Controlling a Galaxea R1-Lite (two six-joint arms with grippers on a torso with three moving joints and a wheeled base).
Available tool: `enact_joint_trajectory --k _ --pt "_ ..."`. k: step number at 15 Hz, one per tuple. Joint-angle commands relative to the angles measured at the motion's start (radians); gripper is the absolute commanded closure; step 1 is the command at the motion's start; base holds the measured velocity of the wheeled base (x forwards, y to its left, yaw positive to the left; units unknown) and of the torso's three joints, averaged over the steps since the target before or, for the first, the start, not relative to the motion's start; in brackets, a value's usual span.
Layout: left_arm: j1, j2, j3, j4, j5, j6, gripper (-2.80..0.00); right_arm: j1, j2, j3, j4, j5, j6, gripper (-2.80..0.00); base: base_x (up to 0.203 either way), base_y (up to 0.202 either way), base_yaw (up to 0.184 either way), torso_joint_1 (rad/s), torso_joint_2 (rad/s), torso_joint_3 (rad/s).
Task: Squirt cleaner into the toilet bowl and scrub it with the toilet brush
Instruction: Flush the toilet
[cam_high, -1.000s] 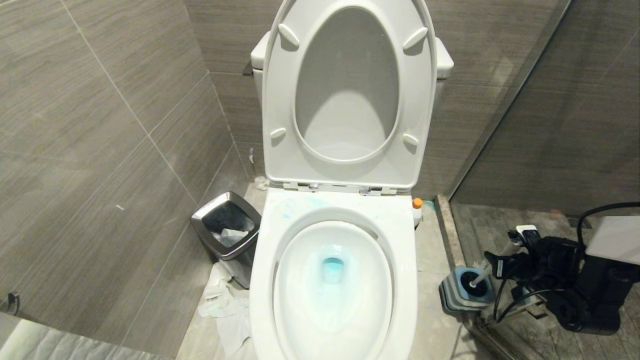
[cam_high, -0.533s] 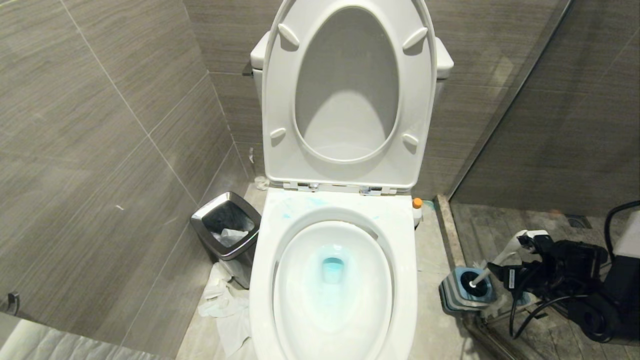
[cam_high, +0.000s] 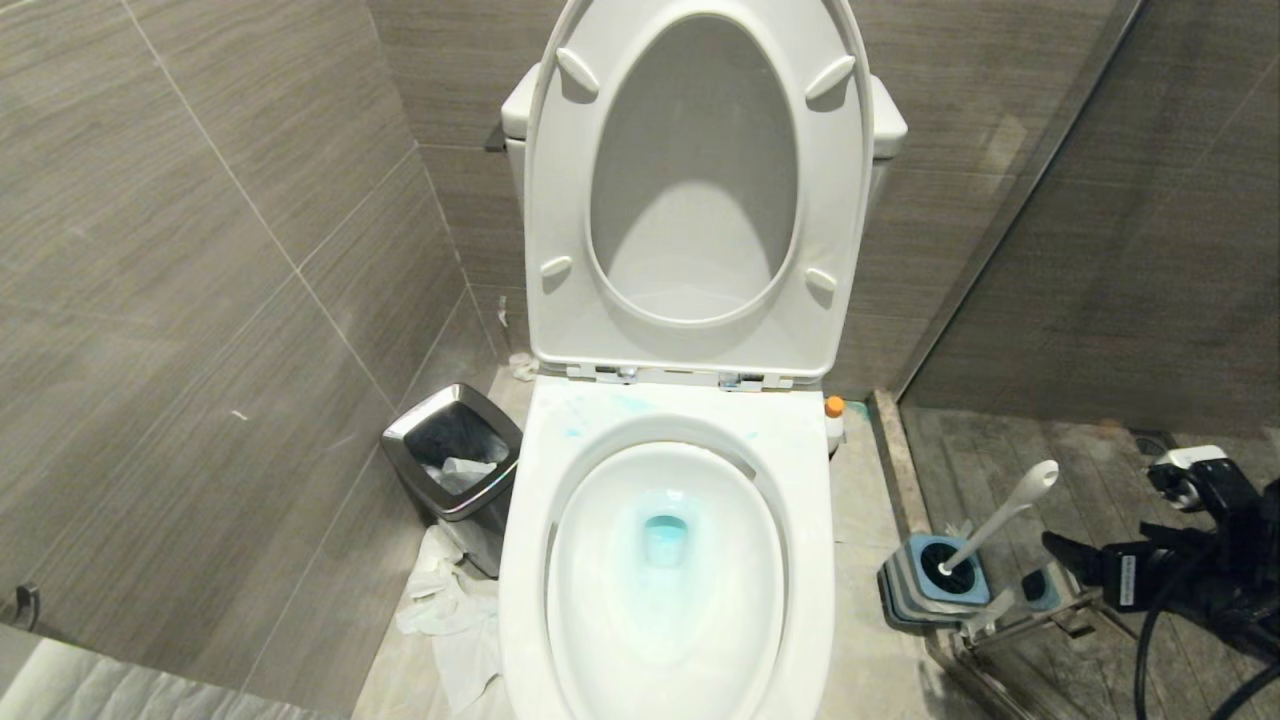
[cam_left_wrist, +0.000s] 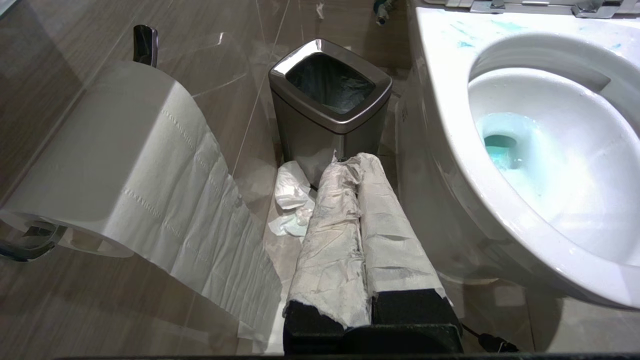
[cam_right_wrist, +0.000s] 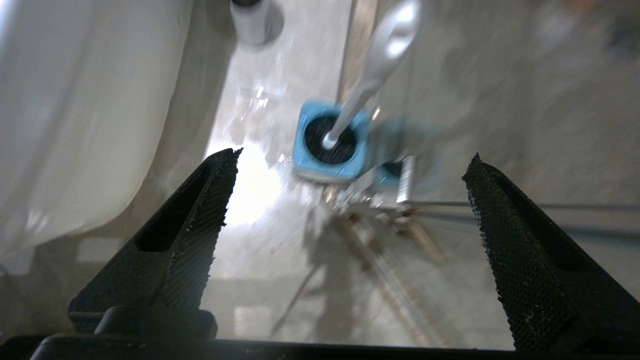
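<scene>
Now the right gripper (cam_high: 1075, 560) has drawn back from the toilet brush (cam_high: 995, 522), its black fingers (cam_right_wrist: 190, 235) spread wide with nothing between them. A second ago it sat against the handle; now the handle leans free out of the blue holder (cam_high: 930, 585), at about three o'clock from the toilet bowl (cam_high: 665, 560). Blue cleaner (cam_high: 665, 535) pools at the drain, with smears on the rim at twelve o'clock. Scrubbing looks finished, the brush put away. The left gripper (cam_left_wrist: 357, 195), wrapped in paper, sits closed near the bin (cam_left_wrist: 330, 100).
</scene>
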Motion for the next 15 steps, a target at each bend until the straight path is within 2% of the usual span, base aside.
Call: enact_joint_trajectory --k 1,5,7,9,12,15 --pt "0.000 0.001 0.008 0.000 0.000 0.000 0.00 0.002 -0.244 0.035 0.017 -0.005 -0.016 -2.80 0.000 0.000 0.000 0.000 0.00 0.000" --pt "0.000 0.001 0.008 0.000 0.000 0.000 0.00 0.004 -0.615 0.124 0.059 -0.049 -0.097 -2.80 0.000 0.000 0.000 0.000 0.00 0.000" --pt "0.000 0.001 0.008 0.000 0.000 0.000 0.00 0.005 -0.750 0.135 0.078 -0.113 -0.129 -2.80 0.000 0.000 0.000 0.000 0.00 0.000" --pt "0.000 0.001 0.008 0.000 0.000 0.000 0.00 0.016 -0.820 0.107 0.085 -0.172 -0.154 -2.80 0.000 0.000 0.000 0.000 0.00 0.000" --pt "0.000 0.001 0.008 0.000 0.000 0.000 0.00 0.078 -0.919 0.060 0.089 -0.193 -0.222 -2.80 0.000 0.000 0.000 0.000 0.00 0.000" --pt "0.000 0.001 0.008 0.000 0.000 0.000 0.00 0.123 -1.011 0.023 0.091 -0.196 -0.231 -2.80 0.000 0.000 0.000 0.000 0.00 0.000"
